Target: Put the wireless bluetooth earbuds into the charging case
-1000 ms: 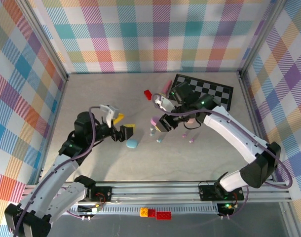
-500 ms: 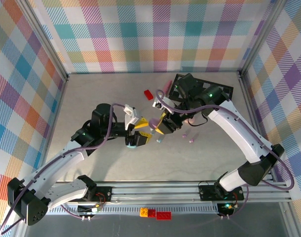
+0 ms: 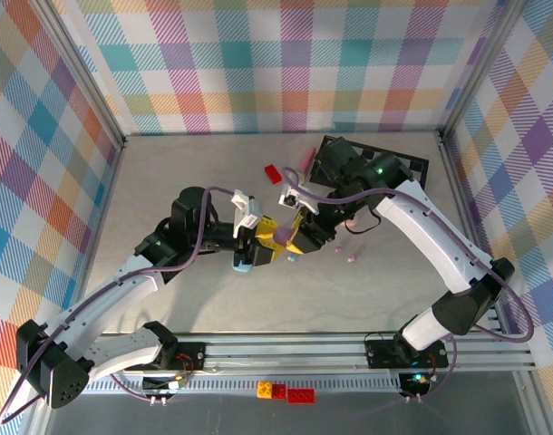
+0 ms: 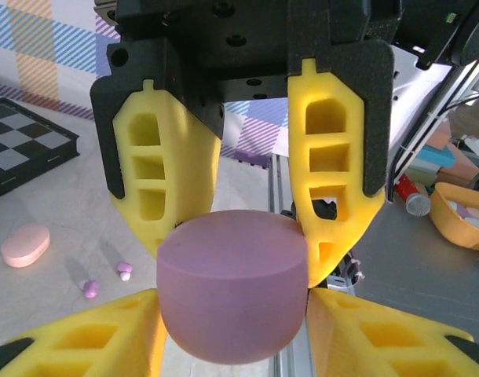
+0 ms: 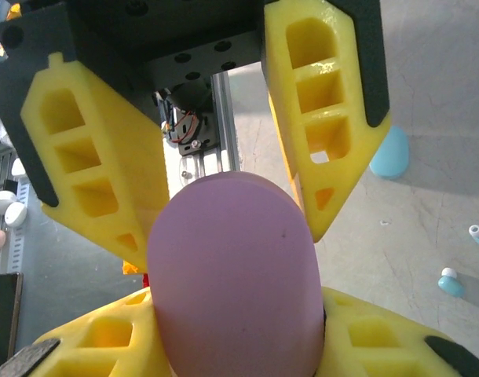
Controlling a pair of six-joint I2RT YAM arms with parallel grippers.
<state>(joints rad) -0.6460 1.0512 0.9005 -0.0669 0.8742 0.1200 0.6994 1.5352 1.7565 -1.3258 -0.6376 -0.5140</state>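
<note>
A purple oval charging case hangs above the table between both grippers. My right gripper is shut on it; in the right wrist view the case sits between its fingers. My left gripper meets it from the opposite side, and in the left wrist view its fingers press both sides of the case. Two purple earbuds and teal earbuds lie loose on the table.
A blue case lies under the left gripper. A pink case rests near the purple buds. A red brick and a chessboard sit at the back. Plaid walls enclose the table.
My left arm swung right to meet the right gripper and its jaws closed onto the purple case. The right gripper rose slightly with the case still in it.
</note>
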